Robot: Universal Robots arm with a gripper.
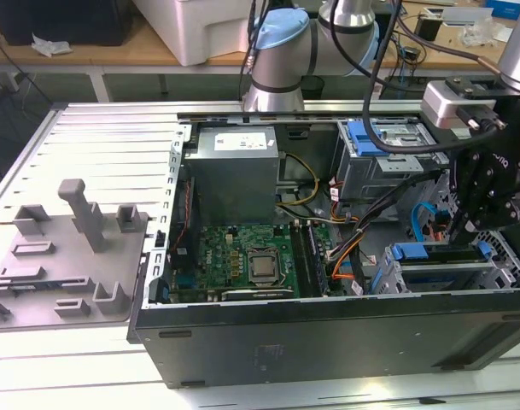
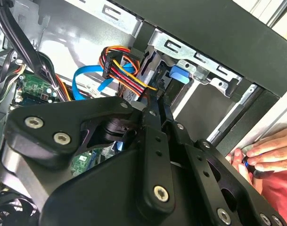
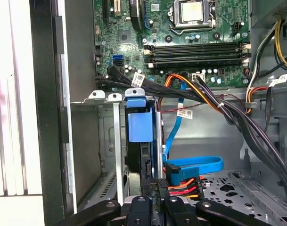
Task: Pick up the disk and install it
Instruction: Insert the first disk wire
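1. In the exterior view, an open computer case [image 1: 328, 329] lies on its side on a slatted metal table [image 1: 97, 137]. The gripper [image 1: 461, 229] hangs at the exterior view's right, over the drive cage [image 1: 439, 278] near the case's front corner. The disk [image 1: 443, 253] sits edge-up in that cage: a blue carrier strip along the top, with a dark band just under it. Its flat face and label are hidden inside the cage. The fingertips are lost against dark cables, so how far the jaws stand apart cannot be told here. The motherboard [image 1: 251, 260] and a grey power supply [image 1: 234, 171] fill the rest of the case.

2. In the second wrist view, the gripper's black linkage blocks most of the frame. Its fingers [image 2: 158, 110] run together to a narrow point closed on the connector of the coloured power wires. A blue tab [image 2: 179, 74] shows in the cage beyond. A person's hand [image 2: 261, 153] is cut off at the edge.

3. In the first wrist view, the disk [image 3: 136, 125] stands slotted in the cage, its blue carrier end facing out, the drive body mostly hidden. A blue data cable [image 3: 195, 165] and coloured power wires [image 3: 183, 187] lie just beside it.
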